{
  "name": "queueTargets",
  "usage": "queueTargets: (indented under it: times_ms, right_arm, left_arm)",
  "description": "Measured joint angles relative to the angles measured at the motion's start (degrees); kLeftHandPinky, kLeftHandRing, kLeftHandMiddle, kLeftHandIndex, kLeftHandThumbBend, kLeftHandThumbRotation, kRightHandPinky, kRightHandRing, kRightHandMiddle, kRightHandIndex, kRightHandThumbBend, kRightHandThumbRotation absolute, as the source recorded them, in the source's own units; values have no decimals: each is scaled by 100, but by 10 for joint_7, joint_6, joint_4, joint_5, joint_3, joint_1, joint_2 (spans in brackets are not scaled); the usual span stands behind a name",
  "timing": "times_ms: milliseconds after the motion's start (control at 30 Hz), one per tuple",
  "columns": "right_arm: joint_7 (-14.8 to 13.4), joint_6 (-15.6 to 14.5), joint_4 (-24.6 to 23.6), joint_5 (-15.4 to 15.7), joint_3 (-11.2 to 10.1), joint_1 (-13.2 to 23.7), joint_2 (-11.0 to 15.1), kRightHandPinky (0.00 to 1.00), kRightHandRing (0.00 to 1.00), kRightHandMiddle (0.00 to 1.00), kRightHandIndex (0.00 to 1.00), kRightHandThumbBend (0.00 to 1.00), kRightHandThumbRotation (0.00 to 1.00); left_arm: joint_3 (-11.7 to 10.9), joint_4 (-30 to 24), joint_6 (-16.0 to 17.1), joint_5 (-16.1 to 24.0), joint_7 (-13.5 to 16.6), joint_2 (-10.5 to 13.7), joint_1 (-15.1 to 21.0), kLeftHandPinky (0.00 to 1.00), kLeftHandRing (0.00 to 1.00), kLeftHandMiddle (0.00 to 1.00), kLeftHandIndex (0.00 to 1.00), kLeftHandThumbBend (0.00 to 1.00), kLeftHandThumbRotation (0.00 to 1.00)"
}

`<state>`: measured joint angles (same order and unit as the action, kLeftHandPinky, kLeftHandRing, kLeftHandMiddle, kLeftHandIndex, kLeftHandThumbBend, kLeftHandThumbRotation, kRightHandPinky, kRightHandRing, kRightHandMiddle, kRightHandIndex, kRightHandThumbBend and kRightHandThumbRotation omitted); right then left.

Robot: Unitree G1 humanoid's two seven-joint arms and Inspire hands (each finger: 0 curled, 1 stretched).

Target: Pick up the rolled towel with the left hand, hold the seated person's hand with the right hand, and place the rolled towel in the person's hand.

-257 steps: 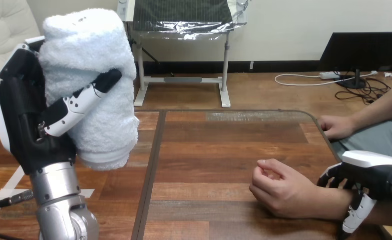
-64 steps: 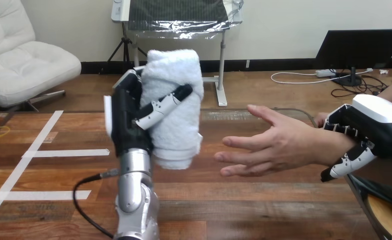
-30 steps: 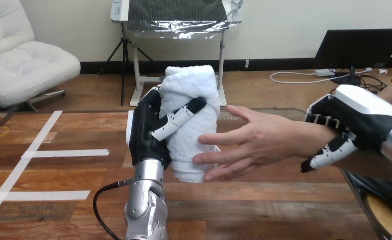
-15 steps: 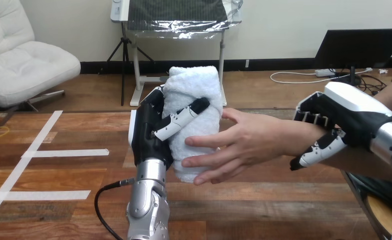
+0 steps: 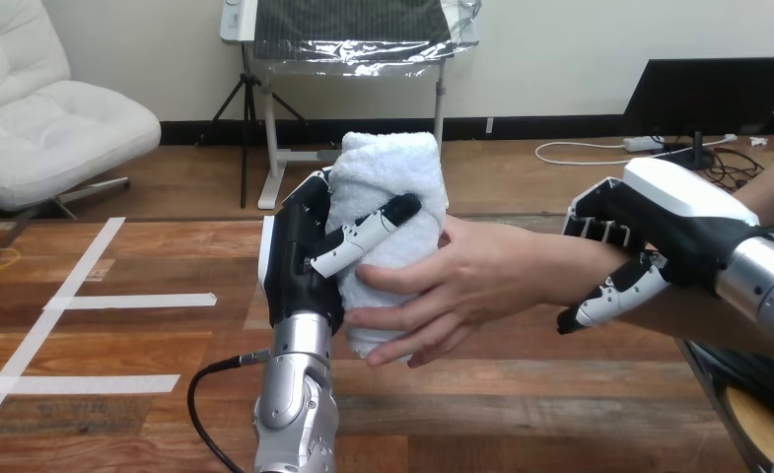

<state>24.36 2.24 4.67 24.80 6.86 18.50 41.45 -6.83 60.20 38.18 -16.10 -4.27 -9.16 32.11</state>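
Observation:
A white rolled towel [image 5: 387,177] stands upright in the air above the table, with my left hand [image 5: 299,256] shut round it from the left. The person's hand [image 5: 461,286] reaches in from the right, and its palm and fingers rest against the towel's right side. My right hand [image 5: 649,236] is curled round the person's wrist from above, its thumb underneath.
The wooden table [image 5: 521,394] lies under both arms. A white armchair [image 5: 37,108] stands at the back left, and a metal stand [image 5: 348,44] behind the towel.
The person's hand, carried by my right hand, has moved left from apart to against the towel. My left hand with the towel has moved well to the right and down.

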Motion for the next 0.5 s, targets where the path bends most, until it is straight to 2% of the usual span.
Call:
queueTargets:
  times_ms: [500]
  right_arm:
    - [0, 0, -1, 5, 1, 7, -11, 32, 38, 43, 44, 87, 15]
  left_arm:
    - [0, 0, 0, -1, 4, 0, 0, 34, 39, 43, 43, 72, 0]
